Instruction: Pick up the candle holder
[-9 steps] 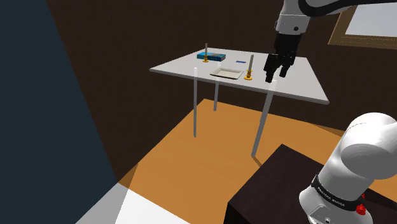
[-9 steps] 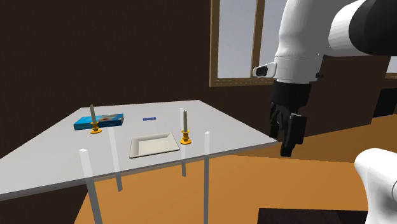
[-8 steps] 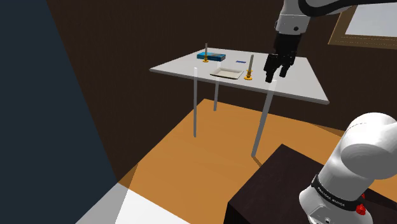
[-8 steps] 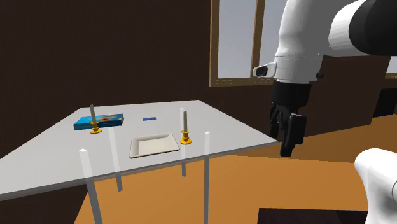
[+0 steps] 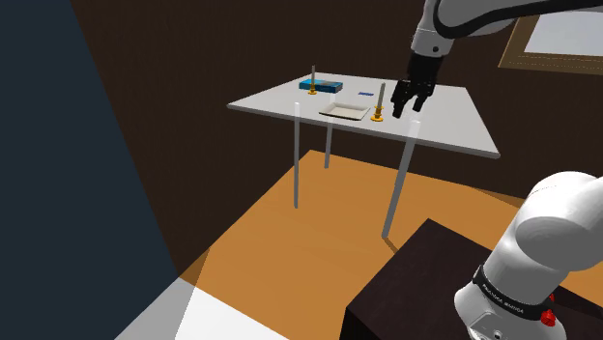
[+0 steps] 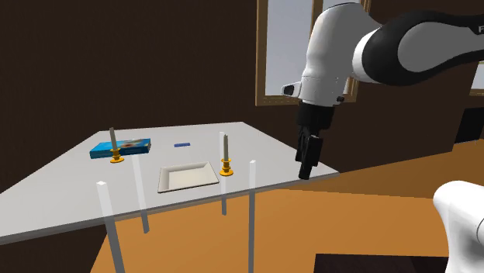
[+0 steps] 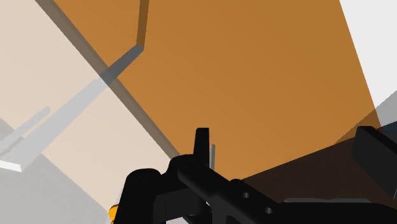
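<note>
Candle holder point(image 5: 377, 117): small round orange-gold base with a thin grey candle standing upright in it. It stands on the table point(image 5: 454, 127), upper centre of the shoulder view, just beside the tray point(image 5: 344, 111) on its right.

Gripper point(image 5: 407, 109): all black, fingers apart, nothing between them; near the holder, to its right, not touching.

Table: flat pale grey top, thin pale legs.
Tray: shallow, square, off-white.
Second holder point(image 5: 312, 90), same look, by a flat blue box point(image 5: 324, 85).

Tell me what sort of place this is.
Probably a room in a house, perhaps a dining room: a brown-framed window in a dark wall, an orange floor, and a pale table set with candle holders.
</note>
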### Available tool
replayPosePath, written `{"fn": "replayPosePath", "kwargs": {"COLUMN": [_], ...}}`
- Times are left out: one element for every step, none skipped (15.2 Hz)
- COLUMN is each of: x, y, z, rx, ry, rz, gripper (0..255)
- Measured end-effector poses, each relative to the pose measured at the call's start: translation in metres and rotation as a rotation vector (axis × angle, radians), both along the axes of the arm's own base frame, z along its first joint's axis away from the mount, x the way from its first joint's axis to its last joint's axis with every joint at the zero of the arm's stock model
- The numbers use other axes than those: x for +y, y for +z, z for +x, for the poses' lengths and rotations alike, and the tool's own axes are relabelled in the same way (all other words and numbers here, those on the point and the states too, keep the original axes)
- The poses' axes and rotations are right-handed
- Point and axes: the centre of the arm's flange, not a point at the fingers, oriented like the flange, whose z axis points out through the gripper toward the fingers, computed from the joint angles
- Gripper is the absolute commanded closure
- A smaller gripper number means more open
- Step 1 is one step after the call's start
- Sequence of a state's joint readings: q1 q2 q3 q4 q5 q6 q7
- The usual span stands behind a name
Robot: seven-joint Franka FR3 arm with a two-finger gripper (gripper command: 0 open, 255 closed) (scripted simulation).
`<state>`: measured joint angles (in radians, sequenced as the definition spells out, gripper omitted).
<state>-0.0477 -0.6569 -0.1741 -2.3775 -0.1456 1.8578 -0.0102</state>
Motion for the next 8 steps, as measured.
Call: {"fn": "replayPosePath", "kwargs": {"x": [-0.009,-0.02,-0.026,-0.037,-0.048,-0.056,-0.064,-0.073], "y": [-0.005,-0.005,-0.005,-0.011,-0.011,-0.012,-0.014,-0.011], "z": [0.009,0.017,0.025,0.031,0.039,0.047,0.053,0.059], "rx": [-0.013,-0.026,-0.04,-0.052,-0.066,-0.079,-0.092,-0.106], "ry": [-0.003,-0.006,-0.01,-0.013,-0.016,-0.019,-0.022,-0.025], "rz": [-0.001,-0.003,-0.004,-0.005,-0.006,-0.007,-0.008,-0.01], "gripper": [0,0,0,0,0,0,0,0]}}
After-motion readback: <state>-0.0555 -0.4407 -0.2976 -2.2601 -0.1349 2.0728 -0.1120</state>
